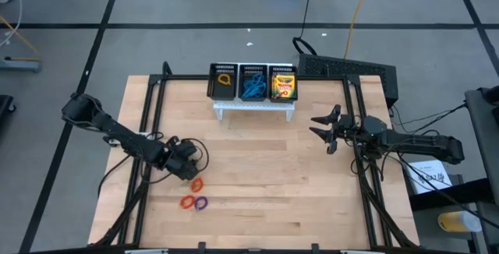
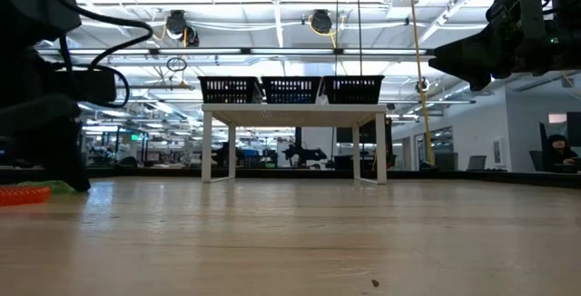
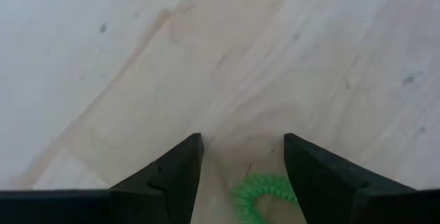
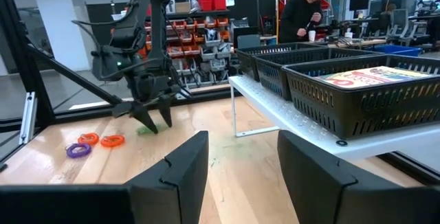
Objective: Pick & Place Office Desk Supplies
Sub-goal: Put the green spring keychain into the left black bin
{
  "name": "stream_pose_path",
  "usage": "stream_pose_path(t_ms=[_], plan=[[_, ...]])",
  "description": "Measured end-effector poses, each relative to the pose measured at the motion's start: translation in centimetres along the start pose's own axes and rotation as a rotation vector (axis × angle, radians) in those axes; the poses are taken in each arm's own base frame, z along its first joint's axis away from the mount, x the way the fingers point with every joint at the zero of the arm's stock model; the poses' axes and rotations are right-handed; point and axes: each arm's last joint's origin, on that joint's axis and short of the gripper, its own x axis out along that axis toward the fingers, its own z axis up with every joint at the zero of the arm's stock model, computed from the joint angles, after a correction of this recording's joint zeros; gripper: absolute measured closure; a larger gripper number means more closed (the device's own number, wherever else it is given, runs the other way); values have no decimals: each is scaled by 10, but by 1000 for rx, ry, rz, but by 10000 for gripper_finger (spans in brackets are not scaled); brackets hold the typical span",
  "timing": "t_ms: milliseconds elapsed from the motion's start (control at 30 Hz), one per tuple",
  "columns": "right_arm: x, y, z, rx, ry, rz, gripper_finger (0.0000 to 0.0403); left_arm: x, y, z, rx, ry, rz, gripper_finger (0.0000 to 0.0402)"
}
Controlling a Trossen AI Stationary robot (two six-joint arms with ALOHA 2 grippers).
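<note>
Wooden table (image 1: 257,168) fills the frame, open workshop beyond it with shelving and a person (image 4: 301,14) standing at a bench. Left gripper (image 1: 185,164) is down at the tabletop, jaws spread apart, and a green loop (image 3: 265,196) lies flat on the wood right between them, not pinched. Just past those jaws, toward the table's near edge, sit an orange loop (image 1: 196,184), a red loop (image 1: 187,202) and a purple loop (image 1: 201,202), close together. Right gripper (image 1: 326,132) hangs above the table, jaws parted, nothing between them. Ahead of its jaws stands the mesh organiser (image 1: 252,82) on a white stand (image 1: 255,107): a yellow loop (image 1: 224,79) in one bin, blue loops (image 1: 252,89) in the middle, crayon boxes (image 1: 284,85) in the last. Printing on the boxes is too small to read.
</note>
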Motion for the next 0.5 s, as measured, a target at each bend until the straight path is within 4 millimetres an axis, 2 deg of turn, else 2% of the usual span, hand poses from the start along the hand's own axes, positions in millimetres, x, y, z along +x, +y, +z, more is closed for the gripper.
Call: stream_pose_path(t_ms=[233, 400, 500], plan=[[0, 0, 0, 0, 2, 0, 238, -6, 4, 3, -92, 51, -64, 188], [0, 0, 0, 0, 2, 0, 238, -24, 4, 16, -155, 27, -141, 188], [0, 0, 0, 0, 2, 0, 238, -30, 6, 17, -200, 81, -128, 188]])
